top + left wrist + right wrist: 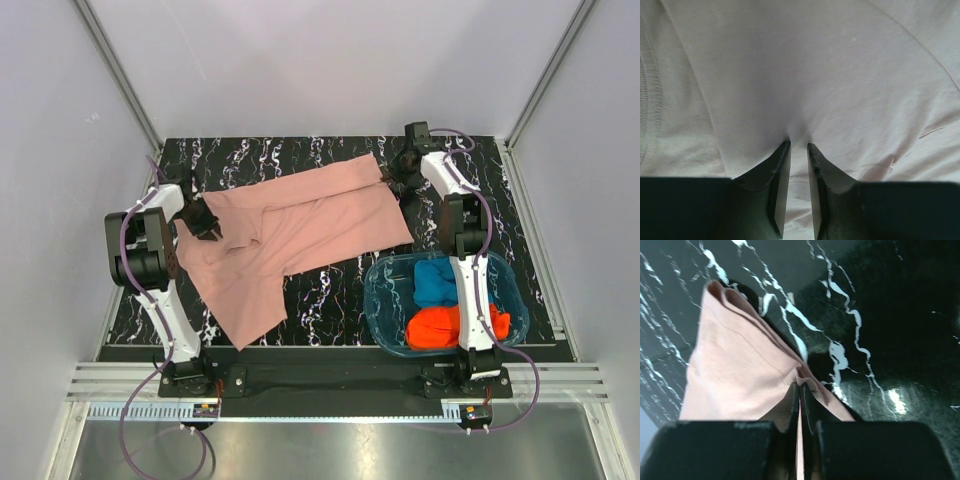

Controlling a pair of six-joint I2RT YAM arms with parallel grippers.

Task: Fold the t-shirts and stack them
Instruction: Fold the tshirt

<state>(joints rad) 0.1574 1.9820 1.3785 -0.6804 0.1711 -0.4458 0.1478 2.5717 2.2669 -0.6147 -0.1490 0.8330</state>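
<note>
**A:** What fills most of the overhead view?

**B:** The black, white-veined table (330, 290). The arm bases cover its near edge.

**A:** And the biggest piece of cloth?

**B:** The pink t-shirt (300, 225). It lies rumpled across the middle and left of the table, with 1 long flap reaching toward the near left edge. Neck and sleeves are lost among the folds, and I cannot tell which side faces up.

**A:** Next in size?

**B:** The translucent blue tub (372, 300), at the near right and apart from the pink t-shirt. The right arm (476, 300) crosses above it and hides a strip of its inside.

**A:** What is in it?

**B:** 2 bundles. The orange-red t-shirt (435, 328) is at the near end, and the blue t-shirt (435, 282) touches it on the far side. Both run behind the arm. I cannot tell whether they are folded or only bunched.

**A:** The pincers?

**B:** The left gripper (798, 144) is at the pink t-shirt's left edge. Its fingers stand narrow and hold nothing at the tips, and cloth fills that wrist view. The right gripper (801, 385) is at the far right corner, its fingers pressed together on a thin cloth edge. I cannot tell whether that corner is clear of the table.
</note>
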